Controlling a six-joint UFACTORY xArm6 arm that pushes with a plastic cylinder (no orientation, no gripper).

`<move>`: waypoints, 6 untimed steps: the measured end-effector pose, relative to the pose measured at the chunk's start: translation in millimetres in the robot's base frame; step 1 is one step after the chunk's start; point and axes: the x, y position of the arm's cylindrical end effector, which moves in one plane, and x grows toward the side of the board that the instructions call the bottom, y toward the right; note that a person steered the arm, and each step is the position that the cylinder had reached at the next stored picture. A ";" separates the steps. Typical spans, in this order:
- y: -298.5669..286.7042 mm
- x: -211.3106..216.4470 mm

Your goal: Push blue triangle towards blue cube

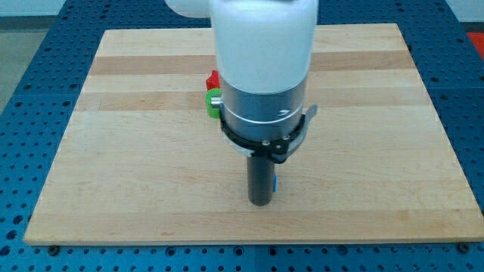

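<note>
My tip (261, 202) touching blue block (274, 183), mostly hidden

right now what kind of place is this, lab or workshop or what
Probably a robotics lab bench. A pale wooden board lies on a blue perforated table, and my arm's rod reaches down so my tip meets the board. Small red, green and blue blocks peek out behind the arm.

The board (136, 151) is pale wood with a smooth, matt finish and visible grain stripes. The arm's housing (261, 38) looks like glossy white plastic, and the ring (261, 113) under it like brushed metal. The rod (262, 181) seems matt and dark, perhaps rubber-coated.
</note>
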 end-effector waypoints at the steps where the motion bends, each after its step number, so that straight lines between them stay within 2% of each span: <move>1: 14.0 -1.3; 3: 13.7 -23.8; 6: -7.6 -29.6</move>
